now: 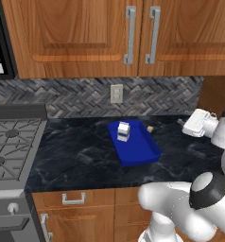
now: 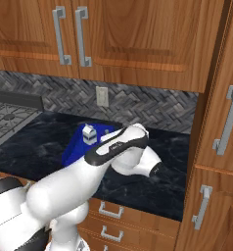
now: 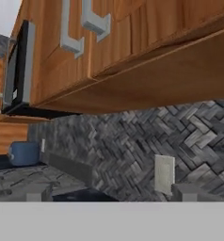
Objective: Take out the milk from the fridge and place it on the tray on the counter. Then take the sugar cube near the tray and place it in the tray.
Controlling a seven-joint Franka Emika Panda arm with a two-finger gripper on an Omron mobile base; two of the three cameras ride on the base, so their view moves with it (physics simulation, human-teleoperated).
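**A:** What sits nearest the cameras?

**B:** The white arm (image 2: pixel 64 186), its elbow bulking low in both base views. Beyond it runs the counter (image 1: pixel 76 156), black marbled stone over wooden drawers.

**A:** And the milk?

**B:** The milk (image 1: pixel 123 131) stands upright inside the tray (image 1: pixel 139 152), at the tray's back end near the wall. From the right base view the carton (image 2: pixel 89 134) shows its gabled top and dark band, with the blue tray (image 2: pixel 72 153) partly hidden behind the arm.

**A:** The sugar cube?

**B:** The sugar cube (image 1: pixel 150 128) lies on the stone just beside the tray's far right corner, outside the rim.

**A:** Where is the gripper?

**B:** The gripper (image 3: pixel 107 192) faces the wall; in the hand view its two fingertips (image 3: pixel 33 192) rise far apart, as wide as they go, with nothing between them. In the left base view the white hand (image 1: pixel 197 123) hangs above the counter, right of the cube and well apart from it.

**A:** What surrounds all that?

**B:** A herringbone backsplash (image 1: pixel 76 97) with a wall outlet (image 1: pixel 116 93), wooden cabinets (image 1: pixel 86 33) with silver handles above, and the gas stove (image 1: pixel 10 146) at the left end of the counter. The hand view also catches a blue pot (image 3: pixel 23 153) far off.
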